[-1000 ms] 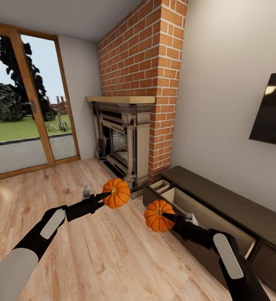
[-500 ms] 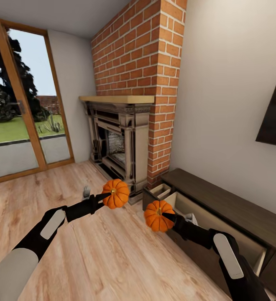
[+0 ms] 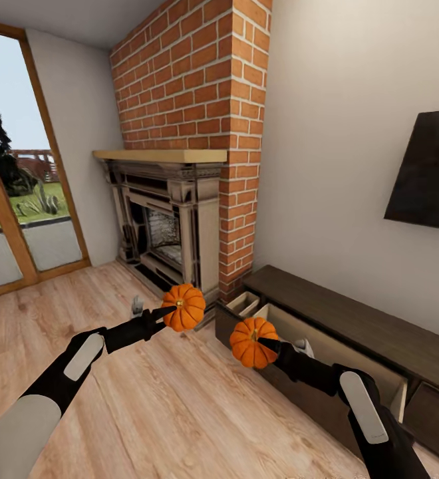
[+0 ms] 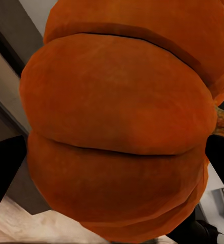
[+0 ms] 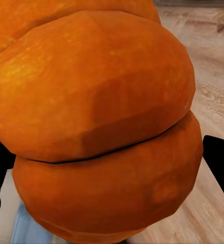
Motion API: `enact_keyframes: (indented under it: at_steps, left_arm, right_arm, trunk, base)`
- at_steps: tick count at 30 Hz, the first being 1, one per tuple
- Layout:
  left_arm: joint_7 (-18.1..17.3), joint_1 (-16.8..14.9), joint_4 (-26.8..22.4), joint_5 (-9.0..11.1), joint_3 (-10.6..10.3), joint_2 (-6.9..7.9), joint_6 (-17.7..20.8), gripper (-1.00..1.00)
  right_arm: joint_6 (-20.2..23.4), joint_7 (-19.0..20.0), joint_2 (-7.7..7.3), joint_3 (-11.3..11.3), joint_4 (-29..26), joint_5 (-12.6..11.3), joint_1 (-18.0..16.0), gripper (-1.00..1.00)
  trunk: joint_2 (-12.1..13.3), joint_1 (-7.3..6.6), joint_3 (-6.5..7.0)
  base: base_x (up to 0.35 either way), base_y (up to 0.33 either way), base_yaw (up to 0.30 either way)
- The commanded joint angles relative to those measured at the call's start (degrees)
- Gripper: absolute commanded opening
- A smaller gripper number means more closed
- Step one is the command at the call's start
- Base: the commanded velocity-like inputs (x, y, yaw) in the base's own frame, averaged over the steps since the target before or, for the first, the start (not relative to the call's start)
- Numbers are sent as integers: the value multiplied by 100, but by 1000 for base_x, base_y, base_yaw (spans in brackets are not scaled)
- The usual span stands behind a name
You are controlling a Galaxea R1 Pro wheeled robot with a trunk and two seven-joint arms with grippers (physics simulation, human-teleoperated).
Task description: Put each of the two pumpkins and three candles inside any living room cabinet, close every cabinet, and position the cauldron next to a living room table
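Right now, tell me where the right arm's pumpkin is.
In the head view the pumpkin sits in the right pincer, held above the floor just before the cabinet's open drawer.

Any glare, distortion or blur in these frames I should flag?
Head view: wide-angle bend in the walls, no glare on the TV, otherwise sharp, with both pumpkins crisp. Left wrist view: pumpkin so close it looks soft and blocky. Right wrist view: the same for its pumpkin, unevenly lit.

The wooden floor carries the cabinet and fireplace.
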Motion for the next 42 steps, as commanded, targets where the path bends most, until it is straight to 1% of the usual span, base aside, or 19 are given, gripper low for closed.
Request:
enact_keyframes:
  at_steps: [1, 17, 42]
  left_arm:
    - [1, -3, -1, 52, -14, 7, 32, -100]
    - [9, -3, -1, 52, -14, 7, 32, -100]
    - [10, -3, -1, 52, -14, 9, 32, -100]
  right_arm:
    - [28, 52, 3, -11, 0, 40, -6, -100]
    - [26, 52, 2, -19, 8, 47, -6, -100]
    - [21, 52, 2, -28, 9, 55, -6, -100]
  trunk:
    - [-3, 1, -10]
    - [-3, 1, -45]
    - [-3, 1, -46]
  base:
    - [86, 275, -267]
    - [75, 255, -271]
    - [3, 11, -285]
